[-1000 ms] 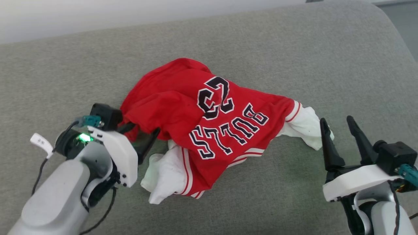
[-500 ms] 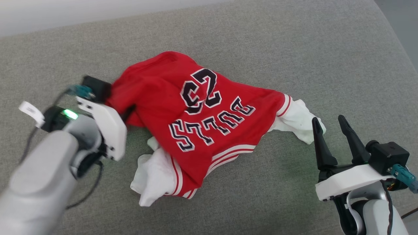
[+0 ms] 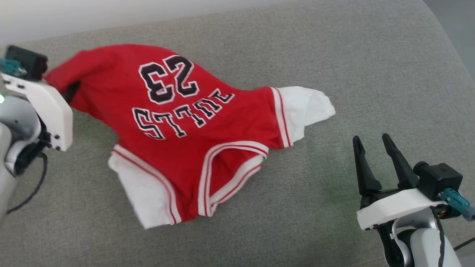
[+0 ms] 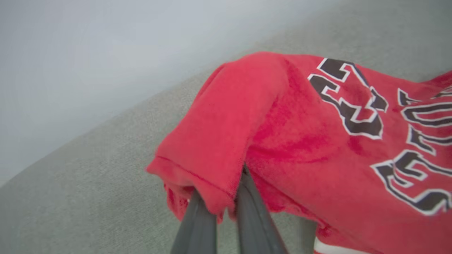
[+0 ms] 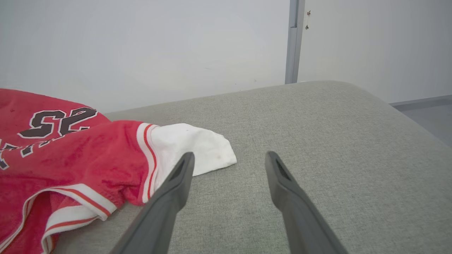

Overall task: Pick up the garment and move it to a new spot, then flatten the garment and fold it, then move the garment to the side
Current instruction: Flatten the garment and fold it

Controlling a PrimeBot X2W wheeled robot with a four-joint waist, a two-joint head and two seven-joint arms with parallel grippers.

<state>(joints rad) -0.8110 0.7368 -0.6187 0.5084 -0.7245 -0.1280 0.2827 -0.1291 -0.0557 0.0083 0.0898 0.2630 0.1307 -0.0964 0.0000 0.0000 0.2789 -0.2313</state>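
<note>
Right claw (image 3: 371,137) sits nearest, lower right of the head frame: fingers spread, nothing between them, near the garment but apart from it. Bare grey cushion (image 3: 334,222) around it, nothing blocking. The garment (image 3: 185,122) lies across the centre and left of the frame, number side up, print upside down to the head camera. One white sleeve (image 3: 141,189) is lower left of centre, the other white sleeve (image 3: 308,107) points right, toward the right claw. Left claw (image 4: 220,197) is at the upper left edge, fingers pressed together, pinching the red hem corner; the cloth drapes over the fingers and hides their tips. Behind the cushion: pale wall (image 5: 141,53) with a grey vertical strip (image 5: 292,42).
</note>
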